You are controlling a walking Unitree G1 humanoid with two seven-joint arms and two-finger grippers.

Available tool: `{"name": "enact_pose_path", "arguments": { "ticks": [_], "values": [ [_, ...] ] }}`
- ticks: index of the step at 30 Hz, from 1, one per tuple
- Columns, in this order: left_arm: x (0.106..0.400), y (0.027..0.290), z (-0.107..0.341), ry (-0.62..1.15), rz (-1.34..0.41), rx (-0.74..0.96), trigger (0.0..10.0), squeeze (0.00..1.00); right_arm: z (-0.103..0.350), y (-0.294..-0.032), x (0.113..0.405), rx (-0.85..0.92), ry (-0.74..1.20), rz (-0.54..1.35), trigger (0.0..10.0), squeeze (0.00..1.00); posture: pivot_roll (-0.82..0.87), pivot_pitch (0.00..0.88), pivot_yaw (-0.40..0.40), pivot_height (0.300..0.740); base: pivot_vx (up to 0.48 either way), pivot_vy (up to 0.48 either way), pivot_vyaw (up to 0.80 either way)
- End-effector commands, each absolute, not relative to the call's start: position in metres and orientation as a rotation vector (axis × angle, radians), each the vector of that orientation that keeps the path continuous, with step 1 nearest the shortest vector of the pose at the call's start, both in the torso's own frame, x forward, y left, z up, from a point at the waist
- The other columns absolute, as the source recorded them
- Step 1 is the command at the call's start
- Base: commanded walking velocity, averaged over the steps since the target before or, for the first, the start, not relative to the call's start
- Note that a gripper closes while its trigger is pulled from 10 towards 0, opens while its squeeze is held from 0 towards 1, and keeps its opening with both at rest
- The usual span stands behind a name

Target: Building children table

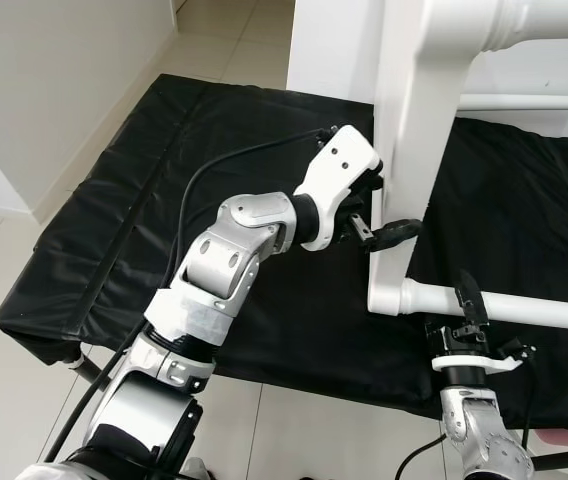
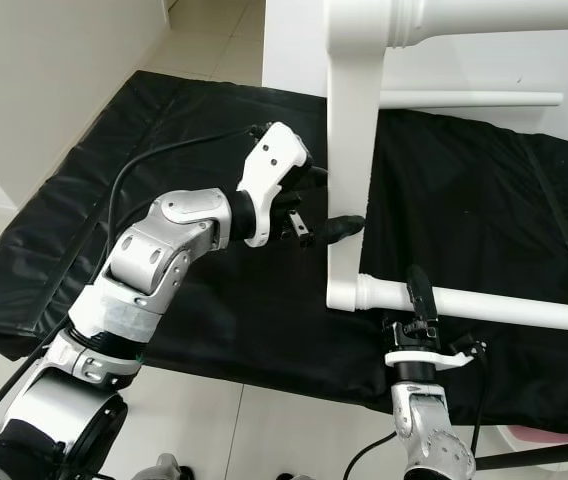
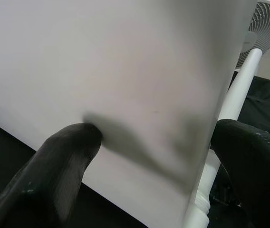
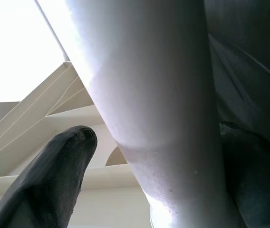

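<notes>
- Two grippers are on one white table frame, which stands tilted over the black mat; we place everything by that frame
- On the frame's left side, our left gripper straddles the flat upright panel, one finger across its face and the other round its edge, wide open with the panel between them
- Below the panel, the lower round rail runs off to the right from a turned joint
- On that rail just right of the joint, our right gripper comes up from beneath, fingers open round the rail, as the right wrist view shows
- We judge the step is steadying the frame: we should keep both grippers steady and move together, so the rail stays seated in its joint
</notes>
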State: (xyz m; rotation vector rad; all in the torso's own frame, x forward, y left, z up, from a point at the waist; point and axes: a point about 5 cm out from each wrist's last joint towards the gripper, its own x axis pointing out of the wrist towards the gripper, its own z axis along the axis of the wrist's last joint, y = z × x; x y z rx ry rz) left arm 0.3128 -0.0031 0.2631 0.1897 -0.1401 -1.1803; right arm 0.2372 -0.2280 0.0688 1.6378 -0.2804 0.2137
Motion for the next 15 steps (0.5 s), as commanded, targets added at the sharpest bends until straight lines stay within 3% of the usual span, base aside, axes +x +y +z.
{"name": "enact_pose_path", "arguments": {
  "ticks": [1,15],
  "values": [
    [0.330,0.014,0.292,-0.266,-0.876,0.165,10.0,0.00,0.014,-0.214,0.199,1.744,-0.048,-0.017,10.0,0.00,0.03,0.110,0.008,0.740,0.000,0.000,0.00],
    [0.334,0.013,0.295,-0.273,-0.883,0.170,10.0,0.00,0.034,-0.218,0.146,1.636,-0.133,0.042,10.0,0.00,0.00,0.114,0.017,0.740,0.000,0.000,0.00]
  ]
}}
